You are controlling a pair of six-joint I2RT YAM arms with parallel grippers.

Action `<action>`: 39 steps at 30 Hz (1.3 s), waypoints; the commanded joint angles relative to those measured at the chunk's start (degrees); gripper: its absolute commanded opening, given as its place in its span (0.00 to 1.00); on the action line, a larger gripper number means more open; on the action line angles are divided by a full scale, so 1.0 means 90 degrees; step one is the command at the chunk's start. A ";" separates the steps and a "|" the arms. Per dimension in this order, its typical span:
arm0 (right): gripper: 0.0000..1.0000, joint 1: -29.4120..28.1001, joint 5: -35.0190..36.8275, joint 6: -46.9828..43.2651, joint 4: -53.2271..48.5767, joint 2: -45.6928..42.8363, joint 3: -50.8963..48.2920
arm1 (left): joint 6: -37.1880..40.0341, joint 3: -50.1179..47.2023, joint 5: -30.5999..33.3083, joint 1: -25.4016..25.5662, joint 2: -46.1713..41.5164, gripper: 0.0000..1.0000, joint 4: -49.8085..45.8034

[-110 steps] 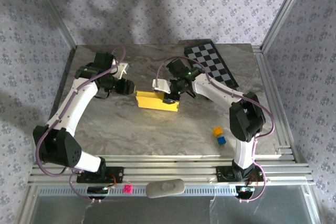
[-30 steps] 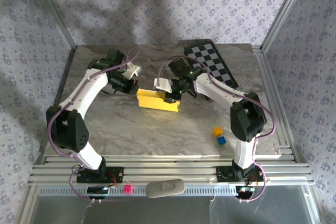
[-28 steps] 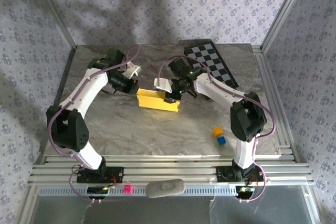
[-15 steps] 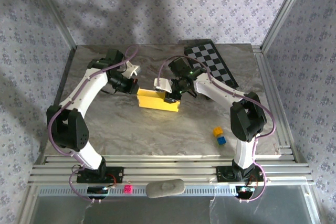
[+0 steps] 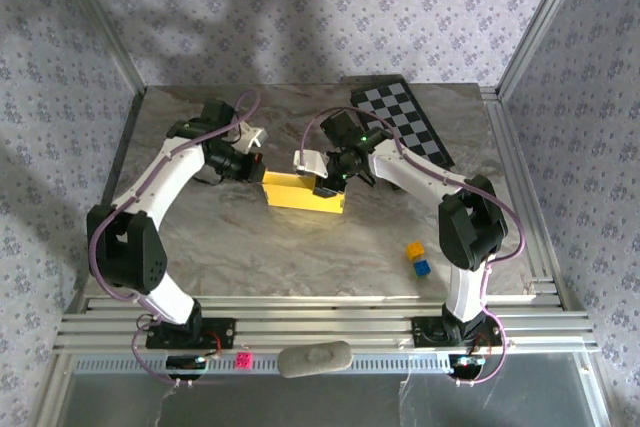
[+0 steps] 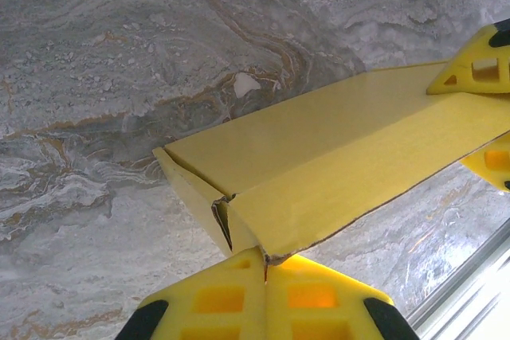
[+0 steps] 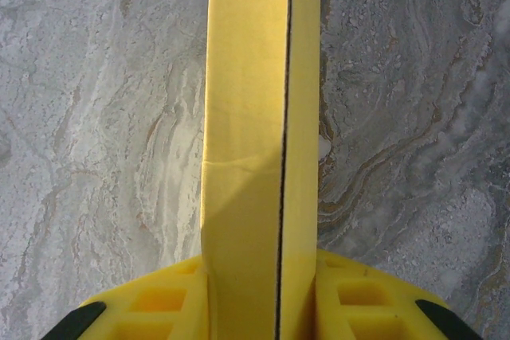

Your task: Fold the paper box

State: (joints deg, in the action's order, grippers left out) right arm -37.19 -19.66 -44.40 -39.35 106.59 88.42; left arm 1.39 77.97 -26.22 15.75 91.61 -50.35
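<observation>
paper box (image 5: 303, 192) held above worktop (image 5: 300, 252), both ends being covered by claws | right claw (image 7: 261, 300) clamping one end | left claw (image 6: 265, 292), closed up, touching the opposite corner, pinch unclear

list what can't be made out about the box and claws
Box inside: top view, its own walls cover it.
Left claw: left wrist, tips hide whether it pinches the box corner or just touches.
Box far end: right wrist, cut by top edge.
Right claw pads: right wrist, box covers them.
</observation>
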 commanded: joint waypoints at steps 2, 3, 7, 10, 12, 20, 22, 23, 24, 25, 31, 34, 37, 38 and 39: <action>0.25 0.0011 0.0016 0.0041 -0.0100 0.0022 0.0029 | -0.0273 -0.0331 -0.0298 0.0009 -0.0264 0.00 0.0302; 0.25 0.0011 0.0018 0.0046 -0.0088 0.0025 0.0029 | -0.0304 -0.0390 -0.0298 0.0008 -0.0289 0.00 0.0378; 0.25 0.0011 0.0051 0.0052 -0.0089 0.0022 0.0030 | -0.0364 -0.0640 -0.0258 0.0008 -0.0370 0.00 0.0619; 0.25 0.0011 0.0063 0.0054 -0.0085 0.0022 0.0029 | -0.0454 -0.0804 -0.0258 0.0008 -0.0427 0.00 0.0781; 0.25 0.0012 0.0059 0.0064 -0.0090 0.0024 0.0029 | -0.0512 -0.0860 -0.0275 0.0008 -0.0462 0.00 0.0838; 0.25 0.0016 0.0074 0.0067 -0.0084 0.0030 0.0039 | -0.0595 -0.0598 -0.0375 -0.0081 -0.0347 0.00 0.0572; 0.25 0.0013 0.0088 0.0069 -0.0083 0.0024 0.0030 | -0.0703 -0.0536 -0.0507 -0.0171 -0.0351 0.00 0.0555; 0.25 0.0019 0.0095 0.0066 -0.0087 0.0017 0.0024 | -0.0733 -0.0489 -0.0561 -0.0208 -0.0352 0.00 0.0538; 0.25 0.0016 0.0092 0.0062 -0.0088 0.0013 0.0019 | -0.0750 -0.0441 -0.0613 -0.0255 -0.0355 0.00 0.0518; 0.25 0.0021 0.0090 0.0068 -0.0078 0.0013 0.0009 | -0.0742 -0.0364 -0.0654 -0.0298 -0.0332 0.00 0.0449; 0.25 0.0023 0.0085 0.0068 -0.0079 0.0022 0.0019 | -0.0670 -0.0099 -0.0952 -0.0392 -0.0107 0.00 0.0127; 0.25 0.0024 0.0080 0.0066 -0.0078 0.0032 0.0035 | -0.0758 -0.0128 -0.1073 -0.0402 -0.0072 0.00 0.0164; 0.25 0.0021 0.0085 0.0062 -0.0089 0.0038 0.0030 | -0.0756 -0.0138 -0.1068 -0.0431 -0.0053 0.00 0.0137; 0.25 0.0027 0.0085 0.0066 -0.0090 0.0032 0.0029 | -0.0708 -0.0138 -0.1039 -0.0431 -0.0043 0.00 0.0100; 0.25 0.0021 0.0085 0.0068 -0.0090 0.0037 0.0029 | -0.0668 -0.0138 -0.0992 -0.0441 -0.0033 0.00 0.0060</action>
State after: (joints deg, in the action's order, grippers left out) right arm -37.26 -19.29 -44.38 -39.00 106.59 88.42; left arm -5.04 75.07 -33.43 12.32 90.54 -47.22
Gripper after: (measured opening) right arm 0.271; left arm 0.046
